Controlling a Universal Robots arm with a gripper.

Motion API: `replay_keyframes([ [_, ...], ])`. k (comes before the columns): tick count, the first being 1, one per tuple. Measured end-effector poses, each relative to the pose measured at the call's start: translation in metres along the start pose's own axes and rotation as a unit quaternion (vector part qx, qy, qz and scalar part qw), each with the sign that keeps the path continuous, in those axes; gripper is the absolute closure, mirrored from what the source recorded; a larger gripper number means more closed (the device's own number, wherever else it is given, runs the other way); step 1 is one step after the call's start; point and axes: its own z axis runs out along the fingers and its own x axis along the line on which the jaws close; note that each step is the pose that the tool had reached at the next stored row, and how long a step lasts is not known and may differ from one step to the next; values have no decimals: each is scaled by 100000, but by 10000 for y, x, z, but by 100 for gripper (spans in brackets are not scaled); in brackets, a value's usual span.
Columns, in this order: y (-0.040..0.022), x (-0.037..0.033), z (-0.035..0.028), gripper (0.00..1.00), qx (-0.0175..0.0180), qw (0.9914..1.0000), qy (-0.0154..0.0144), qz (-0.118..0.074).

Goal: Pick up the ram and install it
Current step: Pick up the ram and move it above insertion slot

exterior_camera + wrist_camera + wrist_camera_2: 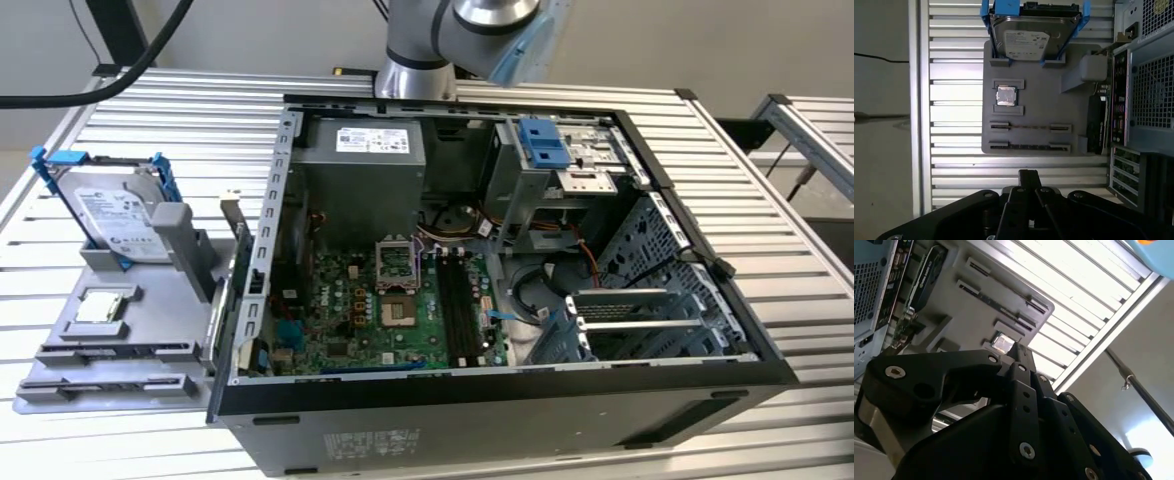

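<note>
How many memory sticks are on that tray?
2: one ram stick beside the processor chip, the other ram stick alongside it at the tray edge. More may hide in the case.

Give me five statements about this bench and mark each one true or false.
1. The hard drive stands upright in blue brackets on the gray tray. True.
2. The processor chip lies inside the computer case. False: it lies on the gray tray, outside the case.
3. The gripper carries a part. False: its jaws are shut on nothing.
4. The computer case lies open on a slatted metal table. True.
5. The gray tray is on the exterior view's right of the computer case. False: it is on the left.
</note>
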Motion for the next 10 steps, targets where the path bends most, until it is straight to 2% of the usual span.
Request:
replay_keyframes([
  [5,0,0,-2,100,-48,99981,93,-1966],
  [10,0,0,-5,100,-87,99921,197,-3958],
])
